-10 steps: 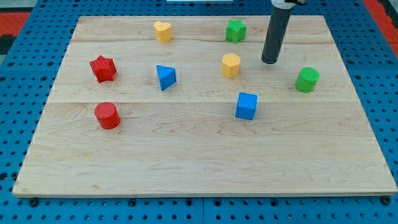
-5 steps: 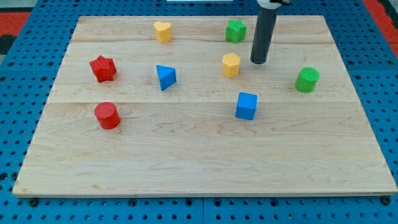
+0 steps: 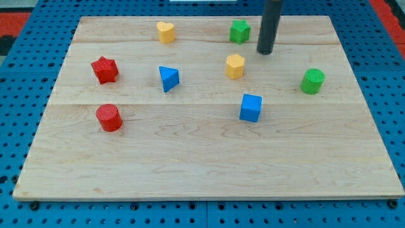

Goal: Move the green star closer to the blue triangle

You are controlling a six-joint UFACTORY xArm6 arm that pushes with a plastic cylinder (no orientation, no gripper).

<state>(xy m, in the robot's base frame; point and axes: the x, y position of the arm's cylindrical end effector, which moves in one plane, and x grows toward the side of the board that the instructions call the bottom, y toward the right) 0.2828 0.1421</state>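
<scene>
Green star (image 3: pixel 239 30), the block to be moved, sits near the upper edge of the frame, a little right of centre. My tip (image 3: pixel 265 52) stands just to its lower right, close but apart from it. No claw exists on this arm, only the dark rod, so nothing spreads or pinches.

Blue triangle (image 3: pixel 168 78) lies to the lower left of the star, in the left-centre of the frame, well apart from it. Judging from this, the tip is on roughly the correct side, though a push toward the triangle would call for the tip to sit more to the upper right of the star.

Pale wooden table (image 3: pixel 202 164) carries everything, with a blue pegboard (image 3: pixel 12 126) around it. A yellow hexagon (image 3: pixel 235 66) sits just below the star and left of the tip, slightly off the line to the triangle. A yellow heart (image 3: pixel 166 31) rests at upper left-centre, and a red star (image 3: pixel 104 69) and red cylinder (image 3: pixel 109 118) at left. A blue cube (image 3: pixel 250 107) and green cylinder (image 3: pixel 312 81) lie to the lower right.
</scene>
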